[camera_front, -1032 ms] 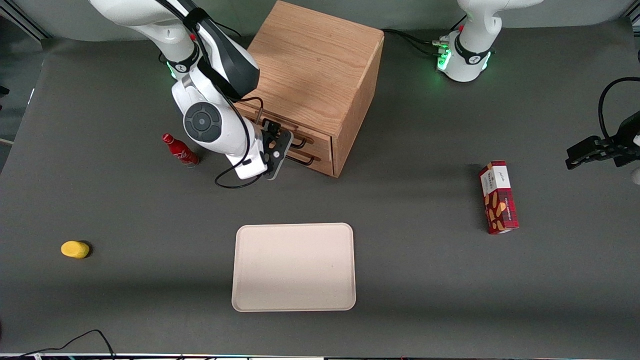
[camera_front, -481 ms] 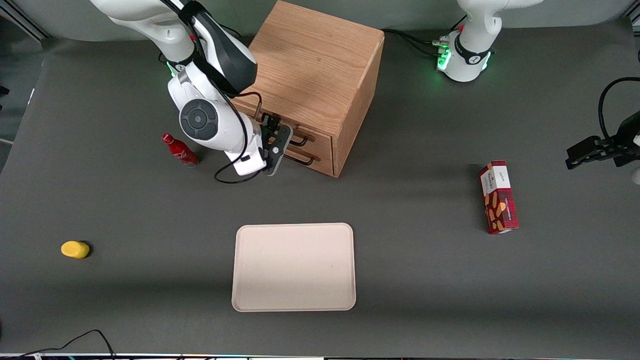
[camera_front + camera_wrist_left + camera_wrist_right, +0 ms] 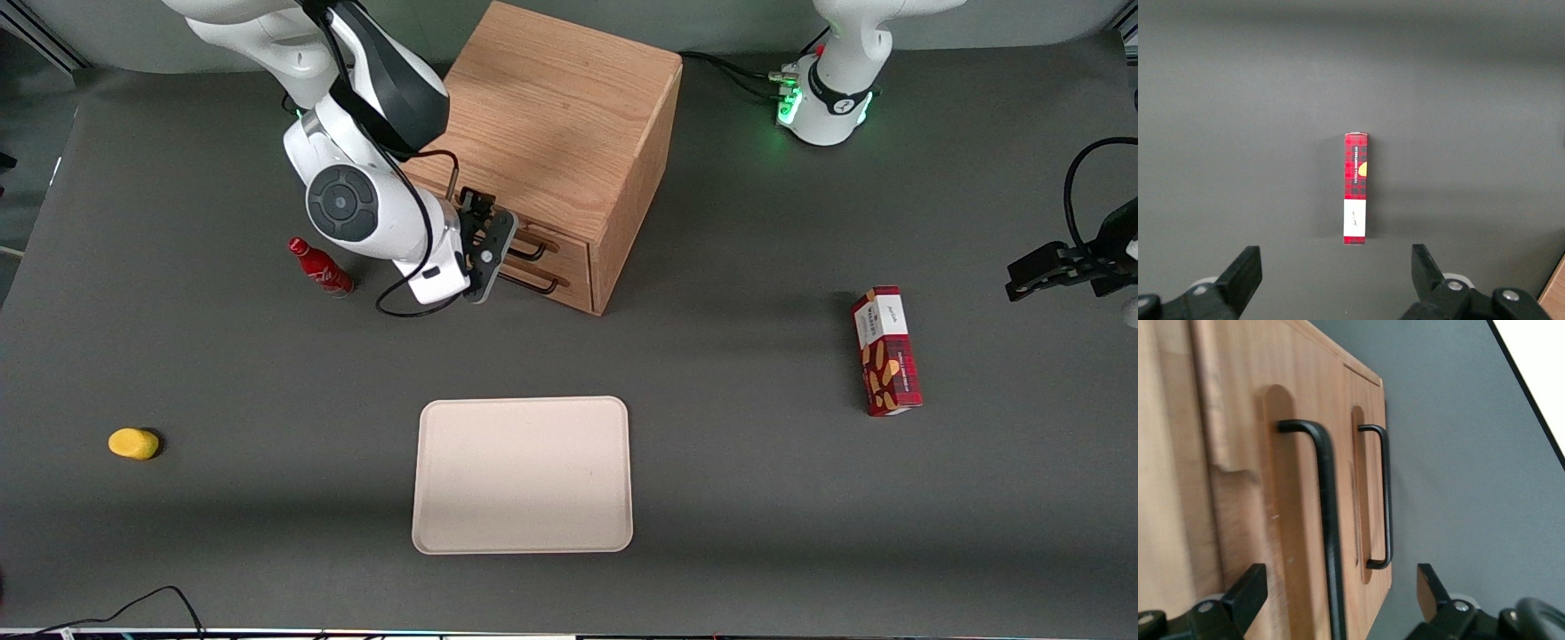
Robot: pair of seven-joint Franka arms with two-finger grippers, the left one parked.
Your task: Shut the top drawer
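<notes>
The oak cabinet [image 3: 556, 116] stands at the back of the table. Its top drawer [image 3: 560, 242] looks about level with the lower drawer front [image 3: 569, 283]. In the right wrist view the top drawer's flat front [image 3: 1291, 520] carries a thin black wire handle [image 3: 1327, 513], and the lower drawer's like handle [image 3: 1385, 500] is beside it. My right gripper [image 3: 480, 222] is open right in front of the top drawer front. Its fingers straddle the top handle [image 3: 1339, 581] without gripping it. One fingertip [image 3: 1253, 581] shows against the wood.
A small red bottle [image 3: 320, 267] stands beside my arm, toward the working arm's end. A cream tray [image 3: 523, 474] lies nearer the front camera. A yellow object [image 3: 133, 443] lies toward the working arm's end, and a red box [image 3: 886, 349] [image 3: 1356, 189] toward the parked arm's.
My gripper and wrist have shifted a little farther from the front camera and upward, staying against the drawer fronts. The drawer front shows no clear movement.
</notes>
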